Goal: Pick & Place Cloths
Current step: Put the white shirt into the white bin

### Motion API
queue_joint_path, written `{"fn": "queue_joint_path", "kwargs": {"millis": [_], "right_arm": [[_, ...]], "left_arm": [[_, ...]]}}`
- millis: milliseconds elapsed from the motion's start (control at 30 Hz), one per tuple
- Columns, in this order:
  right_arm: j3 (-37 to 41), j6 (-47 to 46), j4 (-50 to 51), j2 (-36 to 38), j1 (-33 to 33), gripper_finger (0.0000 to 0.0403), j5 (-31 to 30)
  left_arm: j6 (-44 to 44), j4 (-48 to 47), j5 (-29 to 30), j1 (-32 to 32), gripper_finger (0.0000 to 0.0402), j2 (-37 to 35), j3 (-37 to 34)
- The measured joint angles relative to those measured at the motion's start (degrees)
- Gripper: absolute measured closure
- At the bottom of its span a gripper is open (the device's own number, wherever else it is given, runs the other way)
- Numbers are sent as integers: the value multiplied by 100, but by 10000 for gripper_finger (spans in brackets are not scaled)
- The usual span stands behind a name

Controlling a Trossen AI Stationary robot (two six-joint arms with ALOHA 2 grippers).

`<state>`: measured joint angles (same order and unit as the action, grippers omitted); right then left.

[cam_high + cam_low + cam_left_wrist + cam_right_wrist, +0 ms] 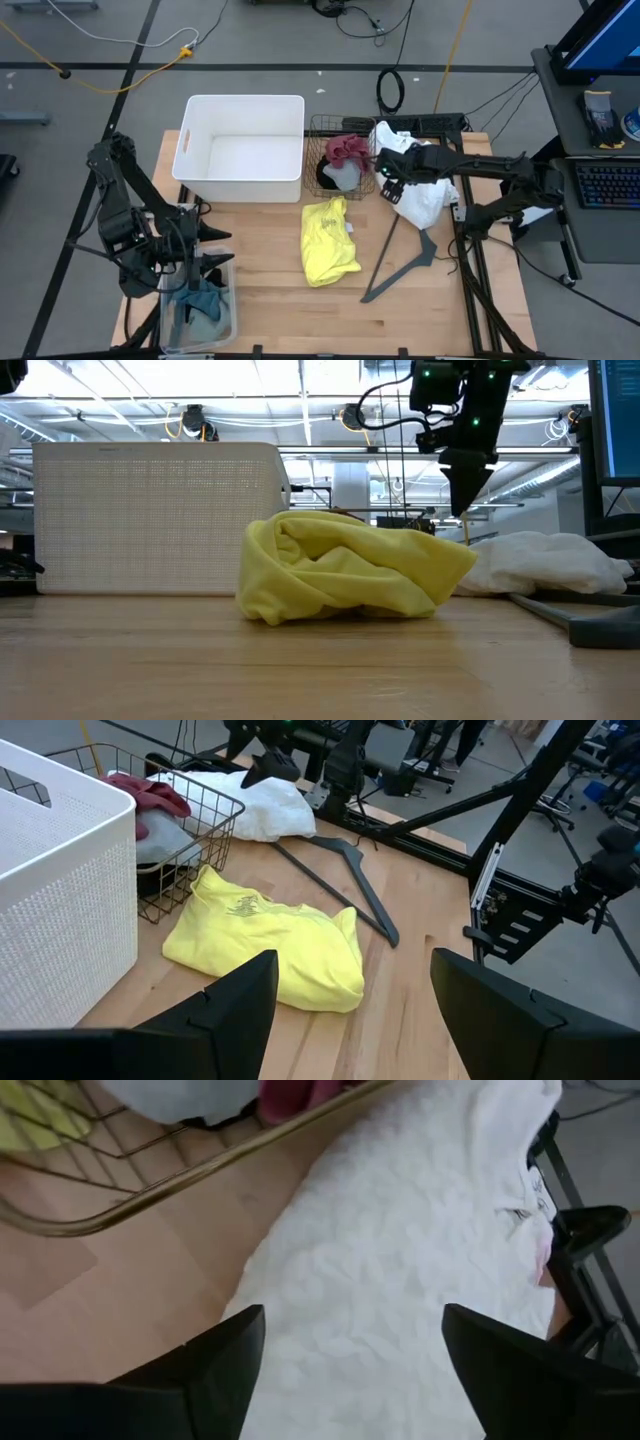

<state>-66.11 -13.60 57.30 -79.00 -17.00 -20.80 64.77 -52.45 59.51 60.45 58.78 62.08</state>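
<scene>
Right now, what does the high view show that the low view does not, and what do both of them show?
Only the high view shows the wire basket holding a maroon cloth, the clear bin with a teal cloth, and the left hand open above that bin. Only the low view shows the ceiling lights of the room behind. Both show the yellow cloth lying crumpled on the table, the white tub, the white cloth, the hanger and the right hand, open above the white cloth.
</scene>
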Motion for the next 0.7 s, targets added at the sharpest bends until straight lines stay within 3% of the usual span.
{"fn": "queue_joint_path", "kwargs": {"millis": [267, 700], "right_arm": [[55, -68, -55, 3, -173, 89, 4], [1322, -391, -815, 2, -342, 87, 299]], "left_arm": [[0, 0, 0, 2, 135, 0, 0], [-1, -1, -2, 2, 135, 2, 0]]}}
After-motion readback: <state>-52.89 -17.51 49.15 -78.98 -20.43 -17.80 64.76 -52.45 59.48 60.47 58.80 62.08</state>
